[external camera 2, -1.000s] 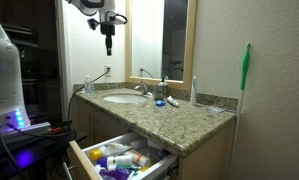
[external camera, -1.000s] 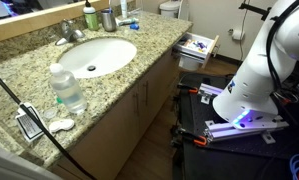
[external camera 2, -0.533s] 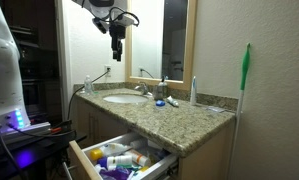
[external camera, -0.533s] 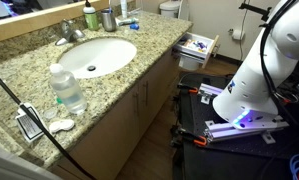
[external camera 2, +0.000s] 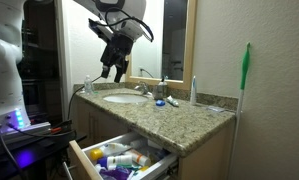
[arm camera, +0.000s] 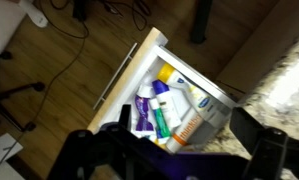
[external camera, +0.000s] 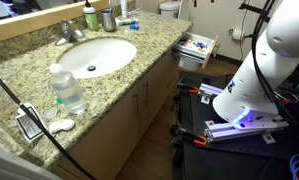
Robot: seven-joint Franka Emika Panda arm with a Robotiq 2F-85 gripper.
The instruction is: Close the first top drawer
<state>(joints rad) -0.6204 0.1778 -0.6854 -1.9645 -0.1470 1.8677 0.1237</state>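
Nothing's done yet tbh: the first top drawer (external camera 2: 117, 158) sits pulled wide out at the bottom of the frame, toiletries on show. The gripper (external camera 2: 112, 72) hangs way up in the upper left, fingers apart, holding nothing. The whole push is left.

Stands as a thick white arm (external camera: 251, 80) at the right in an exterior view, rising and leaning out past the top edge. Comes in from the top in an exterior view, white wrist (external camera 2: 129, 22) bent, with the black gripper (external camera 2: 109, 70) hanging tilted, tips pointing down and to the left. Held high in free air. In the wrist view, shows as dark fingers (arm camera: 89, 150) along the bottom edge, one far left, one far right, jaws spread wide
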